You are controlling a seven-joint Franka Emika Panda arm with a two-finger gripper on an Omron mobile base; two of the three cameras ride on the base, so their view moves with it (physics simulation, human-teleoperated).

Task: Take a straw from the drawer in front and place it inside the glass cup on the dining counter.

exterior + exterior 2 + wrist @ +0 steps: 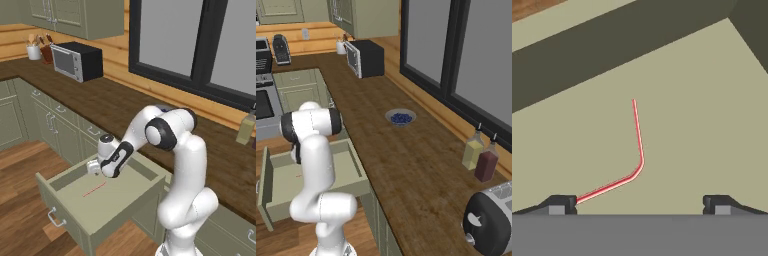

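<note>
Wide-spread gripper point(637, 205) hovers over the straw point(638, 150) in the open drawer point(125, 197).

The bent red straw lies flat on the drawer floor; one end runs to the left fingertip point(559, 205), the rest sits between the fingers, nothing gripped.
</note>
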